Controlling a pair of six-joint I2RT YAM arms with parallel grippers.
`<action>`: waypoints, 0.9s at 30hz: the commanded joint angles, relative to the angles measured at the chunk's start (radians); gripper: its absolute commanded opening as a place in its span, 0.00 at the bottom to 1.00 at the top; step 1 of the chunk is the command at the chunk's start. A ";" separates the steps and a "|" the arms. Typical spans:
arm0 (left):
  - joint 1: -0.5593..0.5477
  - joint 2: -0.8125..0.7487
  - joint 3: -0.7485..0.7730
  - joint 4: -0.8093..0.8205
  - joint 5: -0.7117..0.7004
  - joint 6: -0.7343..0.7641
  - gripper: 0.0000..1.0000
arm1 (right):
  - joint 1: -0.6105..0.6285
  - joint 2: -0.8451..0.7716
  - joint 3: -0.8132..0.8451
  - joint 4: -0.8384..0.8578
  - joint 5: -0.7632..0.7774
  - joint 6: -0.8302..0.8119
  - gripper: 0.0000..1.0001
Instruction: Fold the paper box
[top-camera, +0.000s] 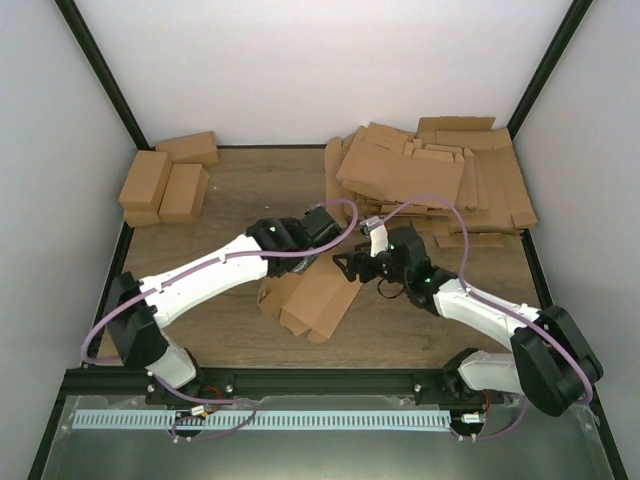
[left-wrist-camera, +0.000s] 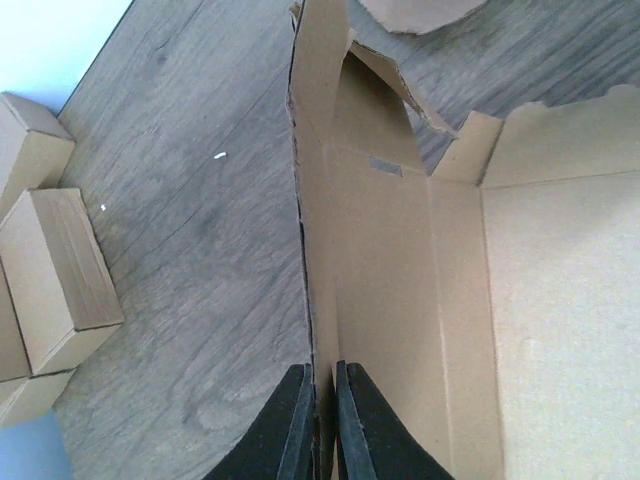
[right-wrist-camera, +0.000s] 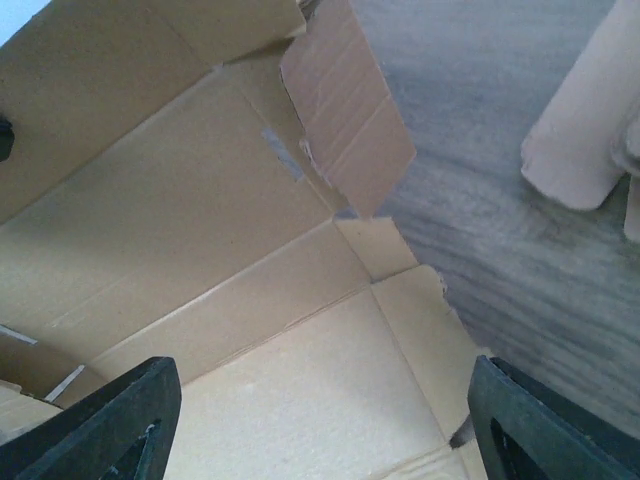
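A brown unfolded paper box (top-camera: 315, 296) lies at the table's middle, partly raised. In the left wrist view its side wall (left-wrist-camera: 322, 230) stands upright, edge on, and my left gripper (left-wrist-camera: 322, 425) is shut on that wall's upper edge. In the top view my left gripper (top-camera: 312, 240) sits at the box's far edge. My right gripper (top-camera: 350, 268) is open just right of the box. In the right wrist view my right gripper (right-wrist-camera: 320, 420) has its fingers (right-wrist-camera: 120, 420) spread wide above the box's inner floor (right-wrist-camera: 300, 400), with a corner flap (right-wrist-camera: 345, 115) beyond.
A pile of flat cardboard blanks (top-camera: 430, 175) fills the back right. Folded boxes (top-camera: 165, 185) stand at the back left, also in the left wrist view (left-wrist-camera: 55, 275). A rounded cardboard edge (right-wrist-camera: 590, 120) lies beyond the right gripper. Black frame rails border the table.
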 joint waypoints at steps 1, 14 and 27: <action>-0.018 -0.053 -0.039 0.055 0.067 0.035 0.09 | 0.008 -0.006 -0.052 0.256 0.013 -0.086 0.81; -0.037 -0.124 -0.061 0.089 0.179 0.063 0.10 | 0.058 0.089 -0.071 0.444 0.073 -0.152 0.82; 0.338 -0.261 -0.292 0.229 0.510 -0.200 0.60 | 0.060 0.222 0.080 0.186 0.063 -0.083 0.81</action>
